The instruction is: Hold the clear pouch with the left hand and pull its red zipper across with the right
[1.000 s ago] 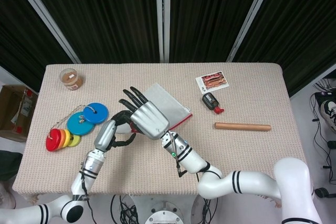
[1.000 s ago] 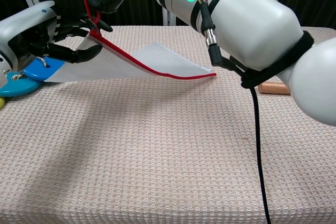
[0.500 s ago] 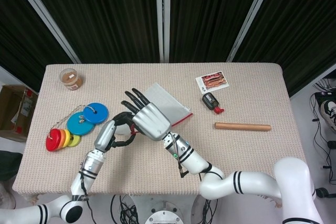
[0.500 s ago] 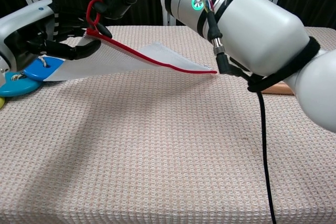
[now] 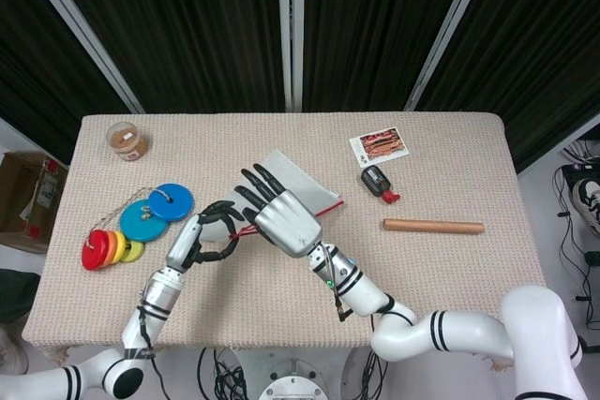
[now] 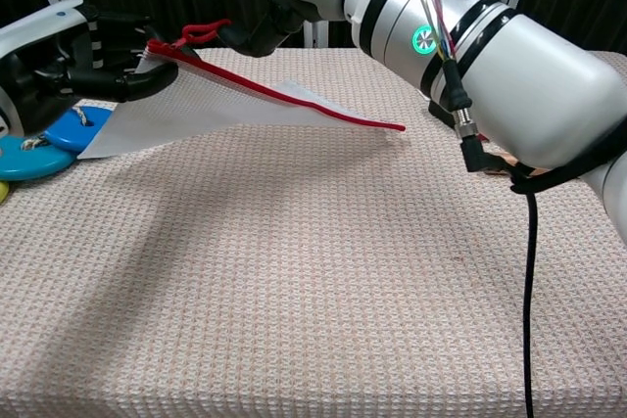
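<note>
Left hand (image 6: pixel 83 56) pinches clear pouch (image 6: pixel 211 110) corner, lifted off bench (image 6: pixel 294 271). Right hand (image 5: pixel 281 222) at red zipper (image 6: pixel 294 100) pull loop, looks pinched; grip partly hidden.

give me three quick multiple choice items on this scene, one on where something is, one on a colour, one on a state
1. Where does the wooden rod lie?
A. beside the jar
B. right of the pouch, below the small bottle
C. on the discs

2. What colour is the pouch's zipper?
A. red
B. blue
C. green

3. How is the clear pouch?
A. flat on the table
B. one end lifted by the left hand
C. rolled up

Answers: B, the rod sits under the small bottle; A, a red strip runs along its edge; B, the held end is raised while the far corner stays low.
</note>
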{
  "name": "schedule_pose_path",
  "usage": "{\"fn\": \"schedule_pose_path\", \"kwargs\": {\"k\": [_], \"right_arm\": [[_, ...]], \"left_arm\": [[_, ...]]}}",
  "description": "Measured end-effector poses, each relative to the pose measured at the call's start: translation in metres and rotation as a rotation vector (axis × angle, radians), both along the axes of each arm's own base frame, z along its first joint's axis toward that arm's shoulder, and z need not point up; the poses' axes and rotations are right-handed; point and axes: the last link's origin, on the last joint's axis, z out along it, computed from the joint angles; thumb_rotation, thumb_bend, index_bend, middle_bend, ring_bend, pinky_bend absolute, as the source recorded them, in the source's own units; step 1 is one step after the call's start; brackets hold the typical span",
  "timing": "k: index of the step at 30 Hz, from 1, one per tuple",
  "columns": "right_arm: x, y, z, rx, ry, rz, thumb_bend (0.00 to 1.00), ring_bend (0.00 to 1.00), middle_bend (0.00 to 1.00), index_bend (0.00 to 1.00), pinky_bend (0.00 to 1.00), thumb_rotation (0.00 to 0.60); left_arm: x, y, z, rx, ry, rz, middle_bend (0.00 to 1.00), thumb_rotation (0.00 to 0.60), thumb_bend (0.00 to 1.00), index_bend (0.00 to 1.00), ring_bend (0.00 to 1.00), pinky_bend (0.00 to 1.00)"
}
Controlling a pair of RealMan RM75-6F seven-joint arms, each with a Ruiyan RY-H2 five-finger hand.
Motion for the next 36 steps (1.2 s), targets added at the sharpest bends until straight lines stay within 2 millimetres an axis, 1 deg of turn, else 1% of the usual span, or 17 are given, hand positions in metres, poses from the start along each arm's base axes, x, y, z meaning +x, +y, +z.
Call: {"fn": "schedule_pose_path", "kwargs": {"k": [14, 28, 31, 36], "right_arm": [[-0.023, -0.001, -0.002, -0.009, 0.031, -0.031, 0.62, 0.00, 0.19, 0.73, 0.00, 0.600], [-0.033, -0.001, -0.001, -0.011, 0.043, -0.049, 0.62, 0.00, 0.19, 0.73, 0.00, 0.600], [-0.039, -0.002, 0.001, -0.019, 0.053, -0.058, 0.62, 0.00, 0.19, 0.73, 0.00, 0.600], [-0.058, -0.004, 0.010, -0.039, 0.070, -0.091, 0.62, 0.00, 0.19, 0.73, 0.00, 0.600]], "left_arm": [[-0.004, 0.004, 0.004, -0.024, -0.115, 0.032, 0.40, 0.600, 0.62, 0.76, 0.18, 0.18], [-0.006, 0.010, 0.005, -0.070, -0.234, 0.065, 0.40, 0.600, 0.62, 0.76, 0.19, 0.18], [-0.008, 0.011, 0.008, -0.058, -0.251, 0.074, 0.40, 0.600, 0.62, 0.76, 0.19, 0.18], [-0.017, 0.013, 0.011, -0.042, -0.260, 0.094, 0.40, 0.600, 0.62, 0.76, 0.19, 0.18]]}}
